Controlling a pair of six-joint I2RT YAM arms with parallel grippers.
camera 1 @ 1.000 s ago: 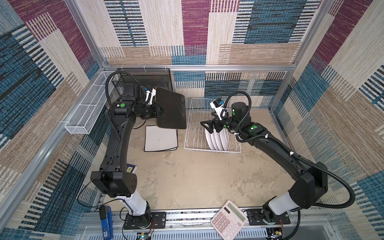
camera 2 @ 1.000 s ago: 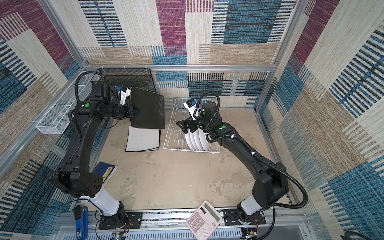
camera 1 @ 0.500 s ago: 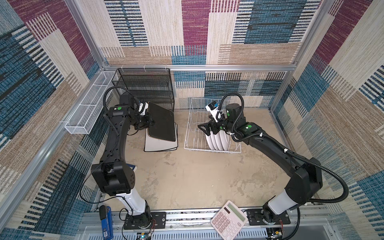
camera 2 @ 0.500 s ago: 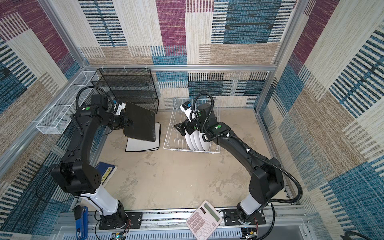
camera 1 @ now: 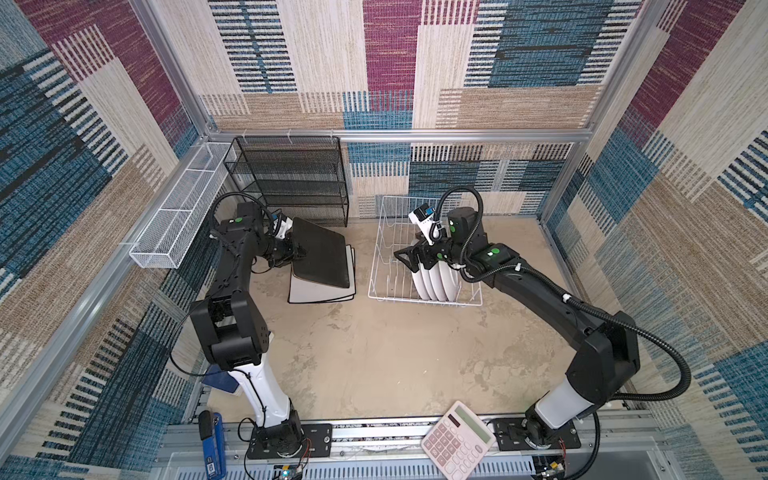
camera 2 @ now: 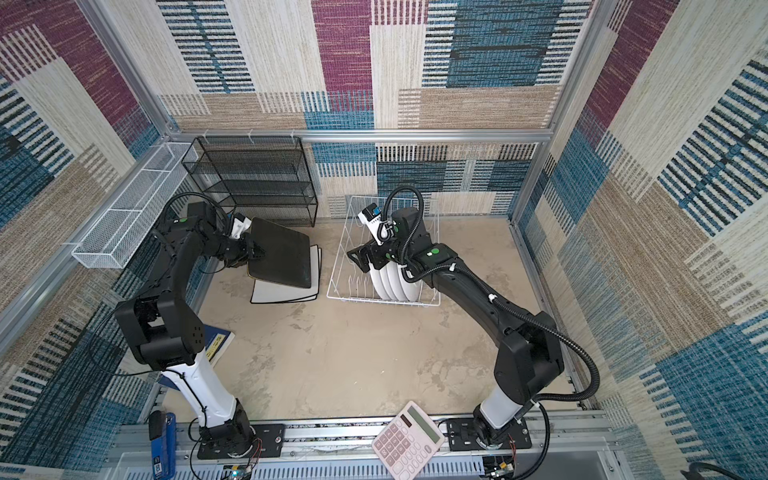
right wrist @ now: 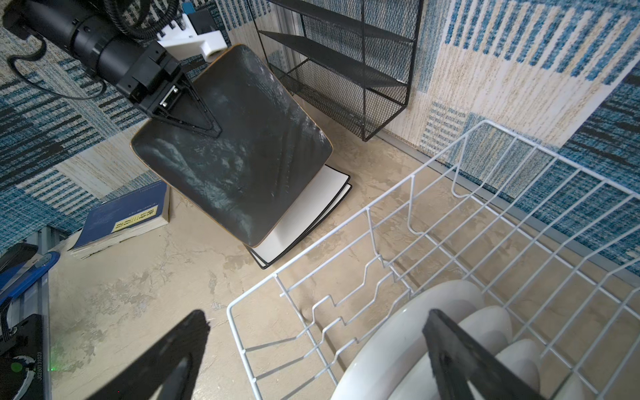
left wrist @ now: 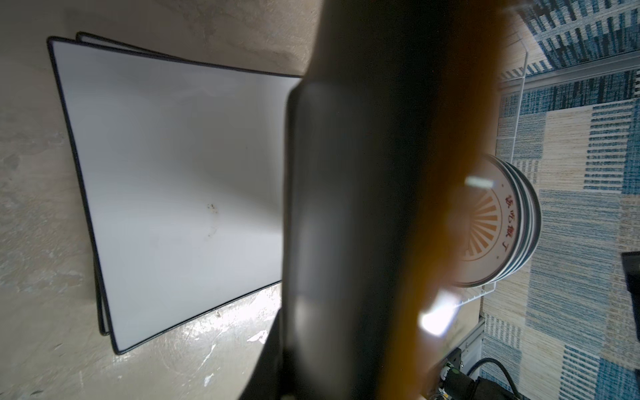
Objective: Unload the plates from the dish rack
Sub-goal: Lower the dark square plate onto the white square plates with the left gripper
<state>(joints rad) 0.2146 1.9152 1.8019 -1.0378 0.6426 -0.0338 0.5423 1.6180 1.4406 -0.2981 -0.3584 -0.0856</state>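
Plate (camera 1: 320, 253), black square: my left gripper (camera 1: 297, 251) is clamping its edge, tilting it over 2 white plates (camera 1: 316, 293) beside the dish rack (camera 1: 384, 249). Next, I judge: lowering flat, releasing. Right gripper (camera 1: 413, 261) is gaping over 4 round plates (camera 1: 434, 280) inside the rack.

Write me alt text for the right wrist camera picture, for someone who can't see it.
The left gripper holds a black square plate by its edge, tilted over two stacked white square plates on the table. Nearer, the open right gripper hangs over round white plates standing in a white wire dish rack; a black mesh shelf stands behind.
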